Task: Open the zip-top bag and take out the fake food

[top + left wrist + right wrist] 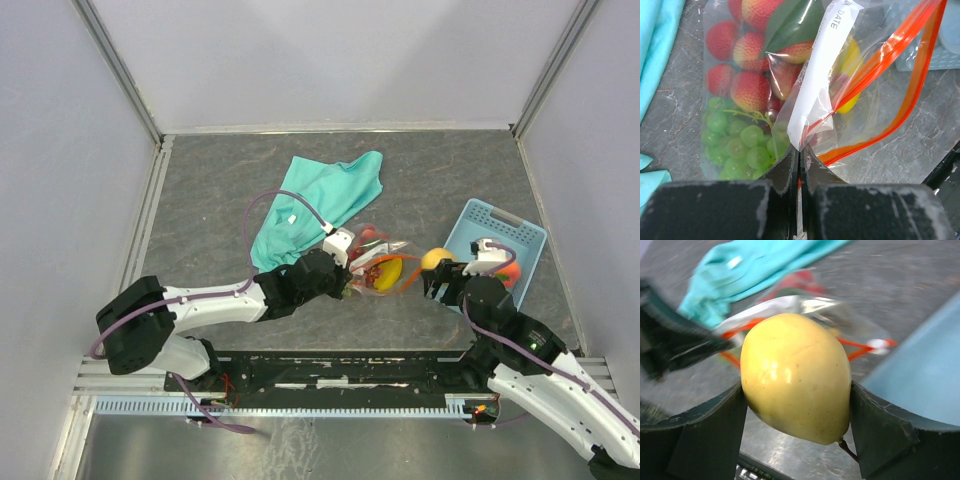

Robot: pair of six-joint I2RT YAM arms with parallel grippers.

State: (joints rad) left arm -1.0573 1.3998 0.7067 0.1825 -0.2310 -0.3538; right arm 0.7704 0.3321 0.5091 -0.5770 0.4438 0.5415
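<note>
Grey marbled worktop [210, 190] lay boxed in by pale walls on three sides, with bare surface along the far edge and down the left side. A teal cloth [320, 195] was spread behind the centre. Just in front of it lay the clear zip-top bag [385, 262], its orange-red zip strip [900, 65] parted and gaping toward the right.

The left end effector [799, 150] was clenched on a fold of the bag's plastic below a white label [822, 70]. Inside the bag were fake food pieces: red strawberries [750, 90], green grapes [740, 142], a green leaf [790, 22] and something yellow [852, 60] behind the label, hard to make out.

The right end effector [796, 405] was grasping a yellow fruit [435, 258] between wide-set fingers, just right of the bag's mouth.

A blue basket [490, 213] sat near the right wall. The right wrist covered much of it, and an orange-red fruit [510, 270] showed only in part. In the right wrist view everything beyond the yellow fruit was blurred. From above, the left arm hid the bag's near corner.
</note>
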